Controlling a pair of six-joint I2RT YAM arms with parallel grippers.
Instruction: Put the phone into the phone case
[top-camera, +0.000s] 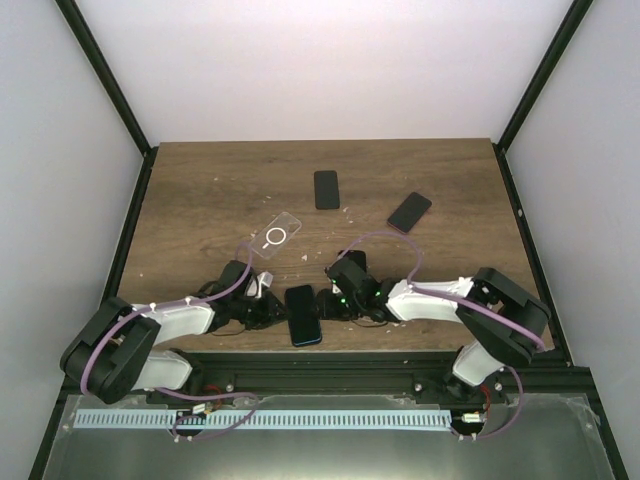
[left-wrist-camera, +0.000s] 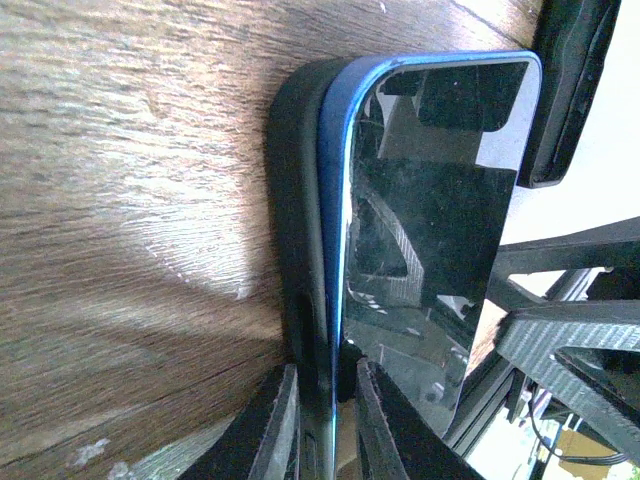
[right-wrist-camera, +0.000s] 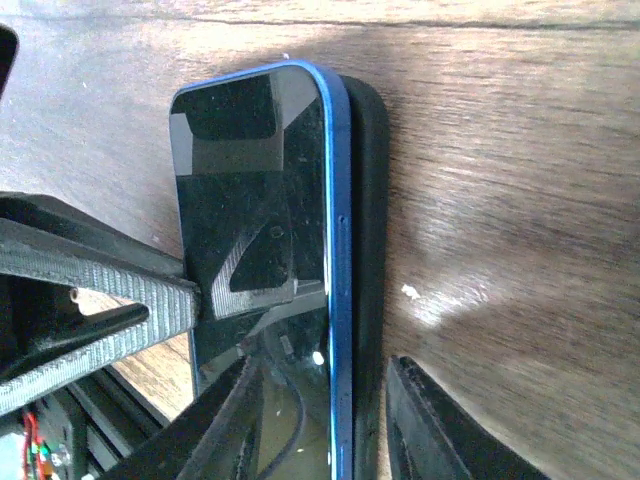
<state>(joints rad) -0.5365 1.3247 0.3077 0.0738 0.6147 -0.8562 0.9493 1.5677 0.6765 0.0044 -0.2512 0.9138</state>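
A blue-edged phone (top-camera: 303, 315) lies near the table's front edge between my two grippers, its dark glass facing up. In the left wrist view the phone (left-wrist-camera: 430, 220) sits against a black phone case (left-wrist-camera: 297, 200), whose rim shows along the phone's long side. My left gripper (left-wrist-camera: 325, 430) is shut on that edge, pinching phone and case together. In the right wrist view the phone (right-wrist-camera: 255, 200) and case (right-wrist-camera: 368, 200) pass between the fingers of my right gripper (right-wrist-camera: 325, 430), which stands open with a gap on the screen side.
A clear case with a white ring (top-camera: 275, 238) lies just behind my left arm. A black phone (top-camera: 326, 189) and a dark phone with a red edge (top-camera: 410, 212) lie further back. The metal rail runs right below the held phone.
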